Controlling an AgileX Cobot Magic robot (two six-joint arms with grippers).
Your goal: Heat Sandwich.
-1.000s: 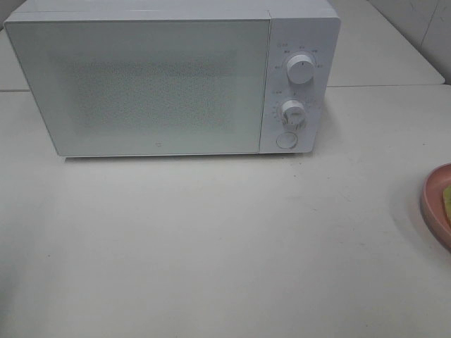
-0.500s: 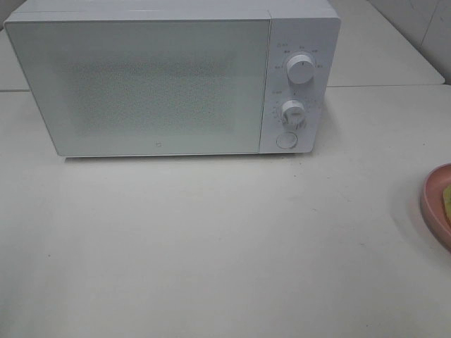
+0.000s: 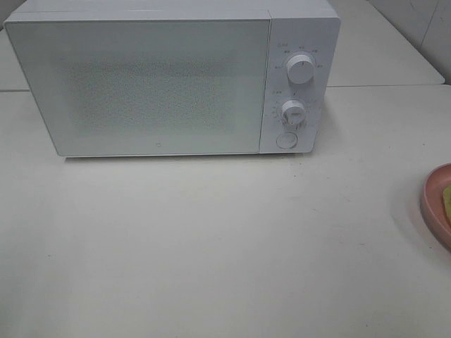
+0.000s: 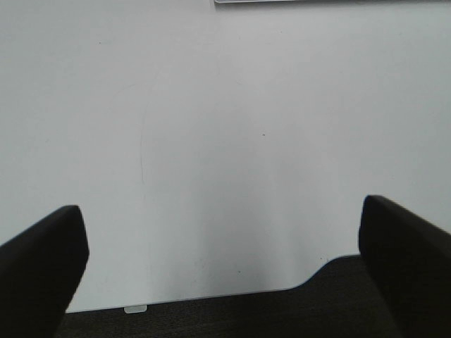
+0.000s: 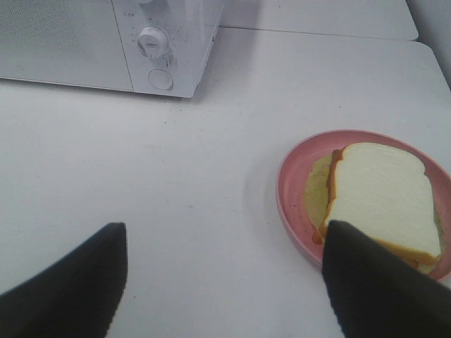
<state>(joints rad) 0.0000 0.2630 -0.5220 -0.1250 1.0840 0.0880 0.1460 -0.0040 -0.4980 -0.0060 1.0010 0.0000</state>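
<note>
The sandwich (image 5: 380,201) of square white bread slices with lettuce lies untouched on the round pink plate (image 5: 292,201) right of the shut white microwave (image 3: 169,84), so everything remains, both the left gripper (image 4: 225,271) and right gripper (image 5: 225,282) spread wide and empty.

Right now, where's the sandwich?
The sandwich lies on the pink plate at the table's right edge in the exterior high view, right of the closed microwave and forward of it.
</note>
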